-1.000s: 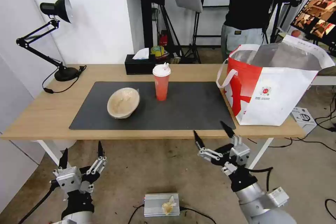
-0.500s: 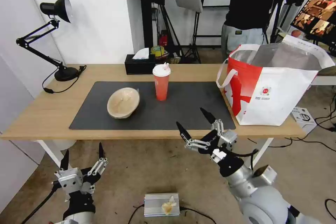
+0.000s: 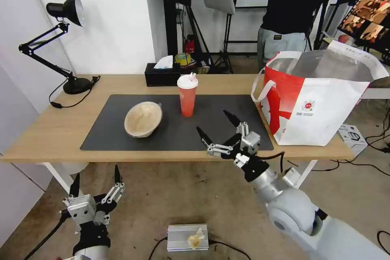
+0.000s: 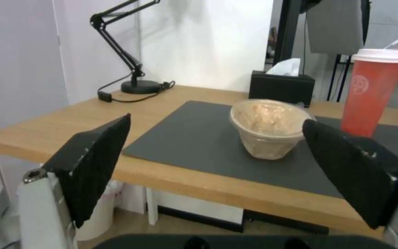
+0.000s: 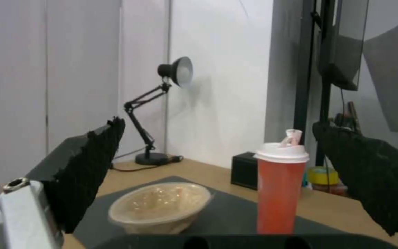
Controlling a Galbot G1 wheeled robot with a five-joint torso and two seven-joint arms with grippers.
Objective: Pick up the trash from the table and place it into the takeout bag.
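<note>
The right gripper (image 3: 217, 128) hangs over the near edge of the mat (image 3: 227, 130), fingers spread wide and empty, pointed toward the red cup (image 3: 187, 96), which stands upright on the mat just beside the beige bowl (image 3: 143, 119). The cup is tall and narrow (and light, I'd judge), so a finger clipping its side on the way in could tip it, and any drink under its white lid might spill. The bowl sits tilted, its contents hard to make out. The takeout bag (image 3: 317, 105) stands open at the table's (image 3: 53, 130) right end, foil lining showing, contents unseen. The left gripper (image 3: 96, 176) waits in front of the table, fingers apart.
</note>
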